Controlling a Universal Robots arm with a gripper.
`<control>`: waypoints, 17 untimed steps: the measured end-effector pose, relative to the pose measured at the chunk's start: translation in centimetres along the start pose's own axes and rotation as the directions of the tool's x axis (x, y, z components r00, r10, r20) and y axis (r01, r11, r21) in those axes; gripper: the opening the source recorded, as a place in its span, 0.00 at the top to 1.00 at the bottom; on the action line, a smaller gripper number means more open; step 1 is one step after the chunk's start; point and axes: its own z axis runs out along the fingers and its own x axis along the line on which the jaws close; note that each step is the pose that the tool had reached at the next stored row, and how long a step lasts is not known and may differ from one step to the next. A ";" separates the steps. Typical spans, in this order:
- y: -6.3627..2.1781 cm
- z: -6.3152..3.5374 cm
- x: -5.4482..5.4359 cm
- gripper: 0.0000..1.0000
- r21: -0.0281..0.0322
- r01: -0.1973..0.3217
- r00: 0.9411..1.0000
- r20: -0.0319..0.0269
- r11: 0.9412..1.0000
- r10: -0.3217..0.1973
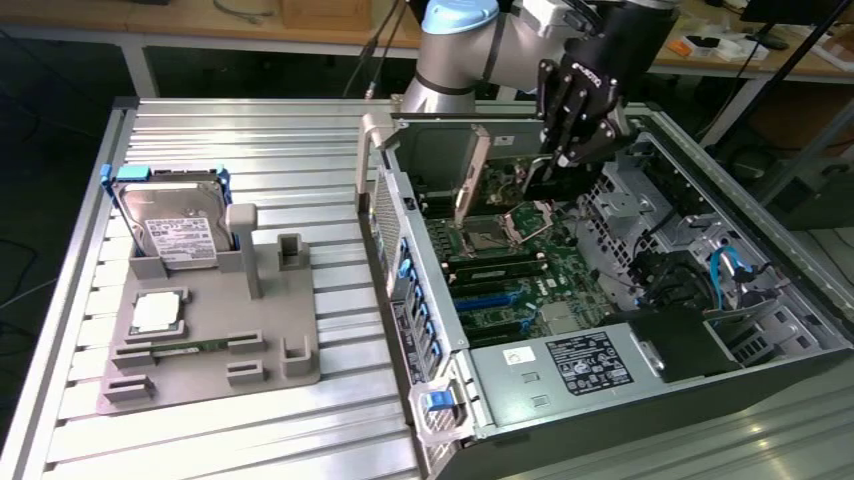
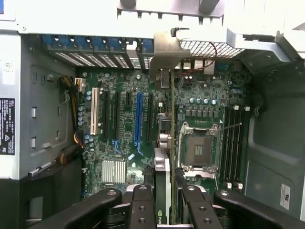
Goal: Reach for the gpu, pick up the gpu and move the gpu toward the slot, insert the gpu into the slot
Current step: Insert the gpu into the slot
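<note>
Claw (image 2: 169, 207) is pinching the gpu (image 2: 162, 176) edge-on, high over the motherboard, bracket end toward the rear grille (image 2: 205, 47). I'd keep the card dead upright and square it to the slot (image 2: 138, 119) (blue one, I'm guessing) before pushing. Room's tight: CPU socket (image 2: 199, 148) just beside the card, rear wall near the bracket.

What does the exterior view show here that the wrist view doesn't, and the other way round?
Exterior view: the grey fixture beside the open case, carrying the hard drive and a memory stick. Wrist view: the memory slots beside the CPU socket. Both: the gripper shut on the gpu over the motherboard.
</note>
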 end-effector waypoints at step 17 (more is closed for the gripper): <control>-0.05 2.79 0.0 0.73 -0.001 -0.066 0.998 0.001 0.998 0.066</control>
